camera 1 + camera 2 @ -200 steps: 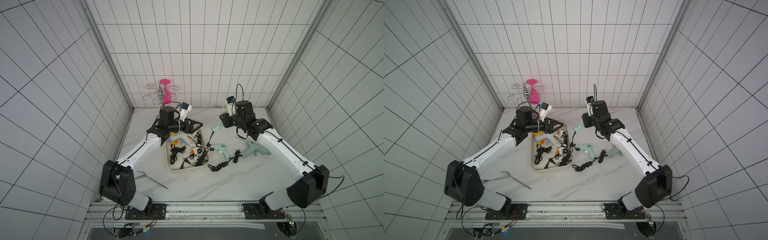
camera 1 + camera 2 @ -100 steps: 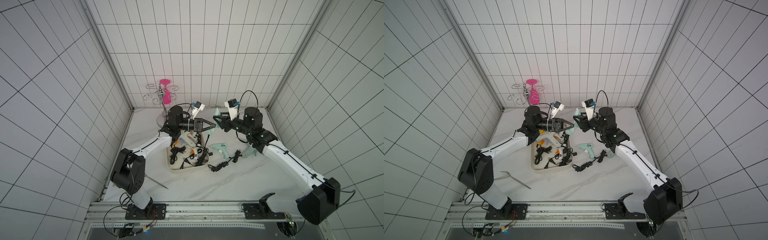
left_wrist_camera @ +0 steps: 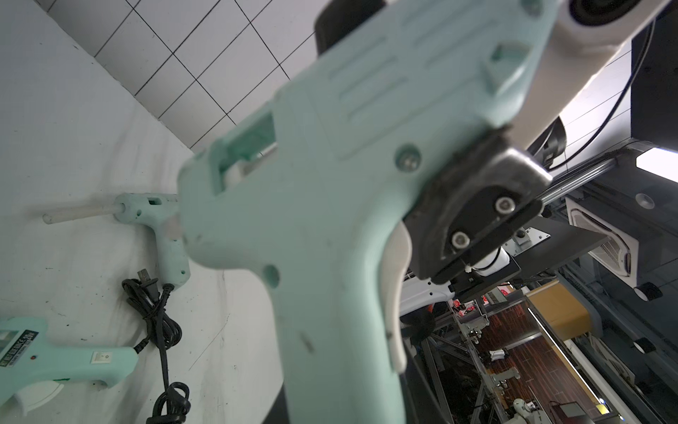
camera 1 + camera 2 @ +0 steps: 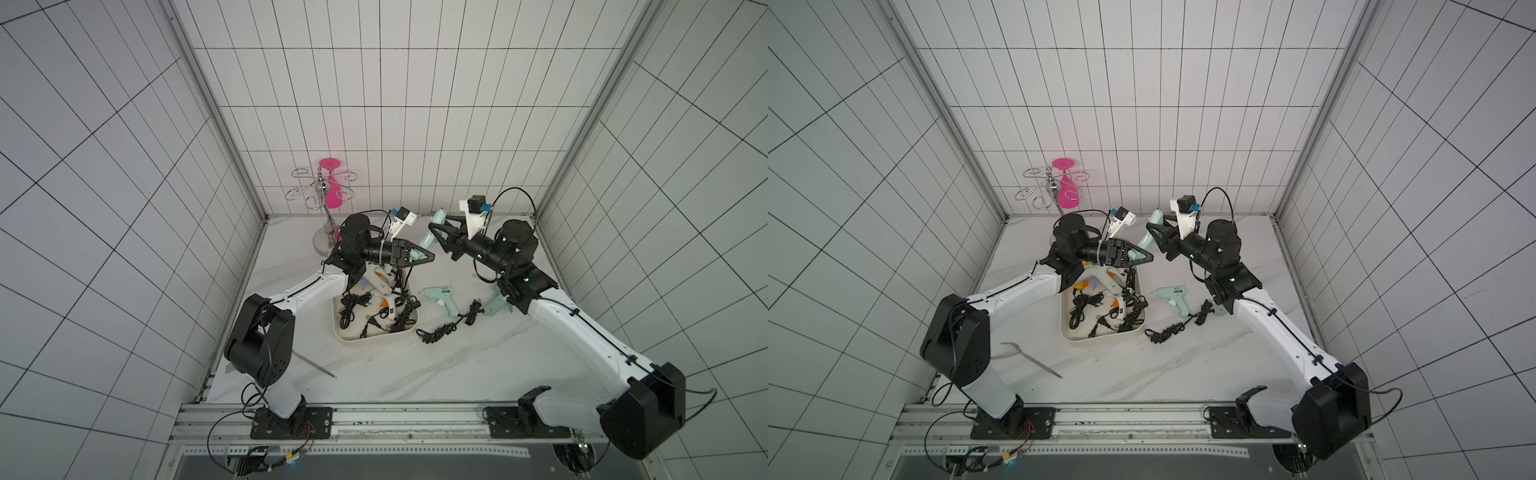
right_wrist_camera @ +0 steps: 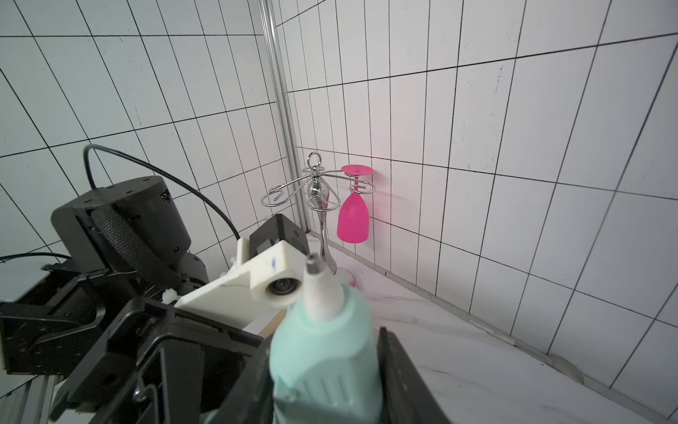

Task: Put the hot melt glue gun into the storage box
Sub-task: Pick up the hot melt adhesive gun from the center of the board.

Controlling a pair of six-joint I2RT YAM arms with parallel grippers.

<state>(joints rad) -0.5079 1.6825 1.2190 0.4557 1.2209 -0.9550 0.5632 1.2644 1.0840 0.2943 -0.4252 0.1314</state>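
A mint hot melt glue gun (image 4: 430,237) (image 4: 1148,233) hangs in the air between my two arms, behind the box's far end. My right gripper (image 4: 439,240) (image 5: 323,385) is shut on its barrel, nozzle pointing away. My left gripper (image 4: 430,258) (image 4: 1150,258) has its jaws tight against both sides of the gun's handle (image 3: 341,348). The cream storage box (image 4: 376,338) (image 4: 1100,338) lies on the table below the left arm and holds several white and orange glue guns with black cords.
Two more mint glue guns (image 4: 440,297) (image 4: 494,309) lie right of the box, with a coiled black cord (image 4: 438,332). A wire rack with a pink glass (image 4: 330,195) stands in the back left corner. Metal tongs (image 4: 313,365) lie by the left arm's base.
The left arm swung up from over the box to the gun, and its wide jaws closed on the handle. The right arm carried the gun up and toward the middle.
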